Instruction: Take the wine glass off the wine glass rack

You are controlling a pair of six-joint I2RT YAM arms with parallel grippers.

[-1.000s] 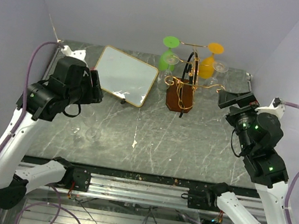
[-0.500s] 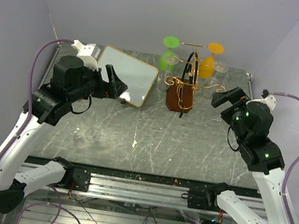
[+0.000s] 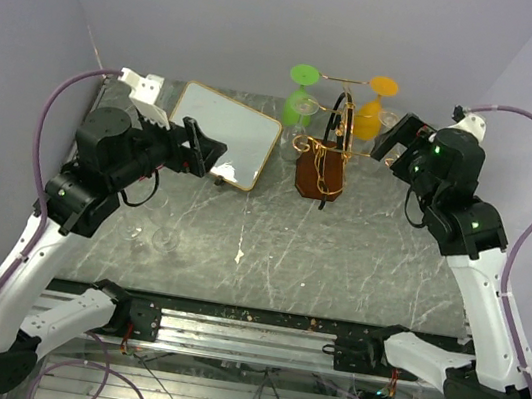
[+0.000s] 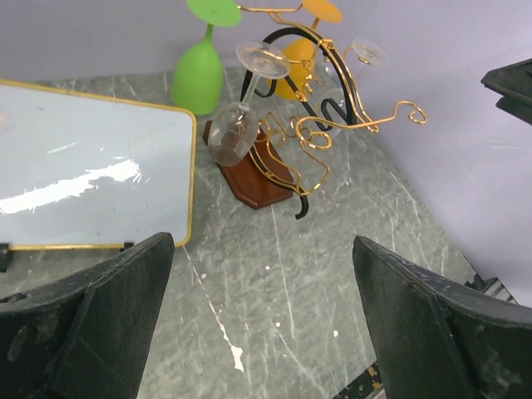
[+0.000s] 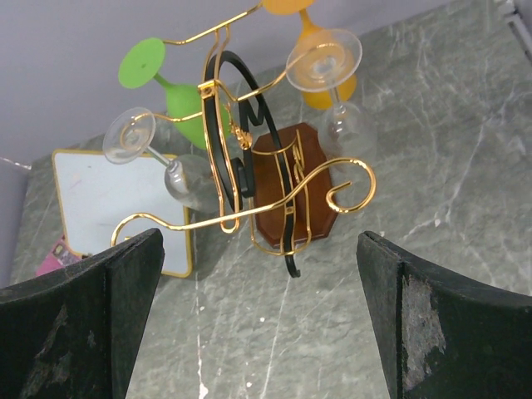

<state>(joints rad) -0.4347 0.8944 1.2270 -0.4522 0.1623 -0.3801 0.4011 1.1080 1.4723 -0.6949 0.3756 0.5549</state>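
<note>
The wine glass rack, gold wire with a black loop on a brown block, stands at the back middle of the table. A clear wine glass hangs upside down on its right arm, another clear one on its left arm. A green glass and an orange glass hang at the back of the rack. My right gripper is open, just right of the rack and apart from it. My left gripper is open and empty, left of the rack, over the mirror's edge.
A gold-framed mirror leans at the back left, close to the rack. A faint clear glass stands on the marble table under the left arm. Grey walls close in on both sides and behind.
The left gripper opened wide and swung up and right toward the mirror. The right arm rose and moved back-left, closer to the rack. The rack and its glasses stayed put.
</note>
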